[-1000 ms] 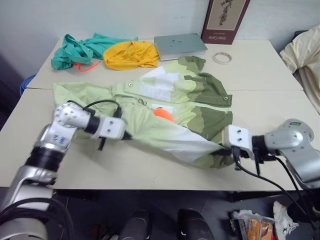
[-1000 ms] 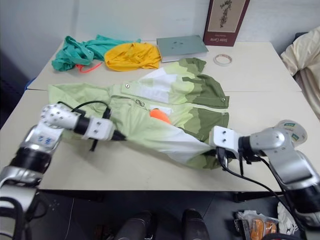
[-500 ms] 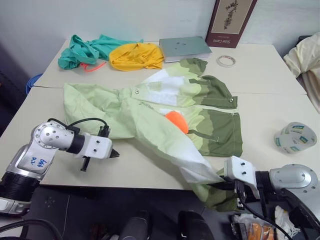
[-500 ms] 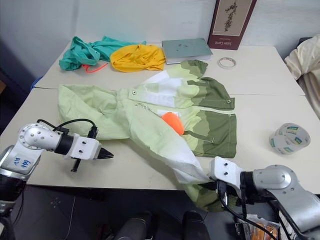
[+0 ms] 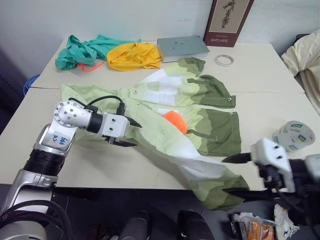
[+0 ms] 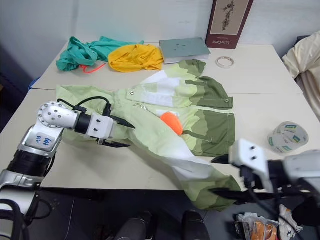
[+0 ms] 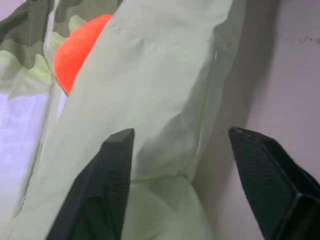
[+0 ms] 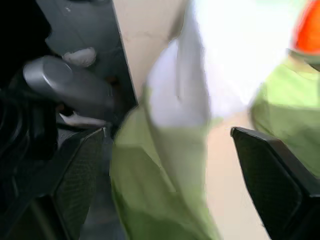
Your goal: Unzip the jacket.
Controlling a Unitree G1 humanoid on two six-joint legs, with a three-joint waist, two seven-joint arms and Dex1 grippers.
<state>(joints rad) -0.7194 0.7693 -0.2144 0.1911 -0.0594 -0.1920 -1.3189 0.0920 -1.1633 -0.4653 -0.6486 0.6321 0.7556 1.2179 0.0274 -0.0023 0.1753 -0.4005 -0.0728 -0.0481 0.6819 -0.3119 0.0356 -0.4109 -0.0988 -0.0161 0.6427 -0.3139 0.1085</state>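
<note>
The jacket (image 5: 200, 97), banded pale green, white and olive, lies spread on the table (image 5: 125, 170). One sleeve is drawn out diagonally and its end (image 5: 212, 192) hangs over the table's front edge. An orange patch (image 5: 175, 121) shows on the jacket's front. My left gripper (image 5: 134, 134) is open just over the pale green cloth near the jacket's left side; its fingers (image 7: 107, 190) straddle a fold (image 7: 150, 100). My right gripper (image 5: 227, 175) is open beside the hanging end, holding nothing; its fingers (image 8: 275, 175) frame the drooping cloth (image 8: 170, 150).
At the back lie a teal cloth (image 5: 82, 50) with an orange cord, a yellow cloth (image 5: 132, 54), a grey flat case (image 5: 181, 46), a brown box (image 5: 227, 20) and a tape ring (image 5: 223, 59). A tape roll (image 5: 292, 136) sits near the right edge.
Both grippers went from shut to open. The right one let go of the sleeve it had dragged over the front edge and drew back. The left one came back over the jacket.
</note>
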